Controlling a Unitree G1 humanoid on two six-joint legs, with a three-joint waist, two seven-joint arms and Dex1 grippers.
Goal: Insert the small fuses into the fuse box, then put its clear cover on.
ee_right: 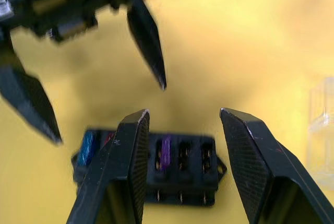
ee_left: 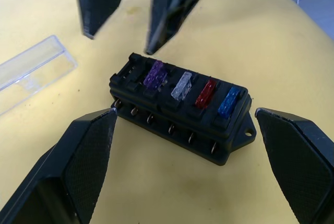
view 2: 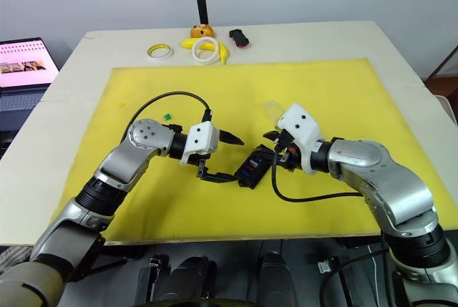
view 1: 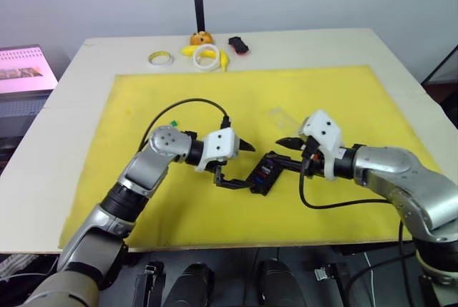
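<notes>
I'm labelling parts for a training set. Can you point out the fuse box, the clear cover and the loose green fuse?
fuse box (ee_left: 180,110), left wrist view, on its top face between the slots.
clear cover (ee_left: 31,72), left wrist view, on its flat transparent top.
green fuse (view 2: 167,116), right eye view, on the chip's middle.

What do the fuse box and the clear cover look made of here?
The fuse box looks like matte black moulded plastic, with crisp ribs and a mounting ear. The clear cover looks like glossy transparent hard plastic: the yellow mat shows through it and its edges catch light.
</notes>
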